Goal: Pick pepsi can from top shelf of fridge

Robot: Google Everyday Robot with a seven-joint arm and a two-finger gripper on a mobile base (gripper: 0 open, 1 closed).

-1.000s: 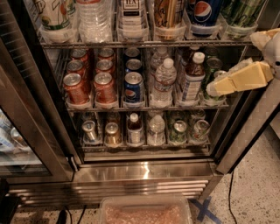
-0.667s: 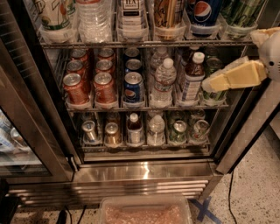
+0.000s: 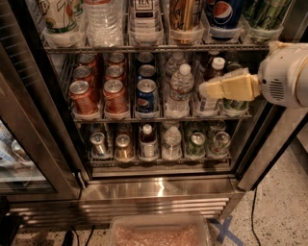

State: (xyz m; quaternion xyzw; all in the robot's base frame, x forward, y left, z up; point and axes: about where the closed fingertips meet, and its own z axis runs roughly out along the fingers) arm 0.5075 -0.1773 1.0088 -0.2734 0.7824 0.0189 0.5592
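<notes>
The fridge (image 3: 159, 190) stands open in front of me. On the top shelf (image 3: 154, 48), a wire rack with clear lane trays, a dark blue pepsi can (image 3: 224, 13) stands in the second lane from the right, its top cut off by the picture's edge. More blue pepsi cans (image 3: 146, 94) stand in a row on the rack below. My gripper (image 3: 207, 90), cream-coloured on a white wrist, reaches in from the right at the height of the middle rack. It is below the top-shelf pepsi can, in front of the bottles, and holds nothing that I can see.
The glass door (image 3: 29, 125) at the left is shut. Red cans (image 3: 98, 89) and water bottles (image 3: 179, 91) fill the middle rack, and small cans and bottles (image 3: 159, 144) the lowest one. A clear plastic bin (image 3: 159, 233) sits on the floor in front, with a blue tape cross (image 3: 225, 230) beside it.
My gripper has moved left and slightly up, further in front of the middle rack. Nothing on the shelves has moved.
</notes>
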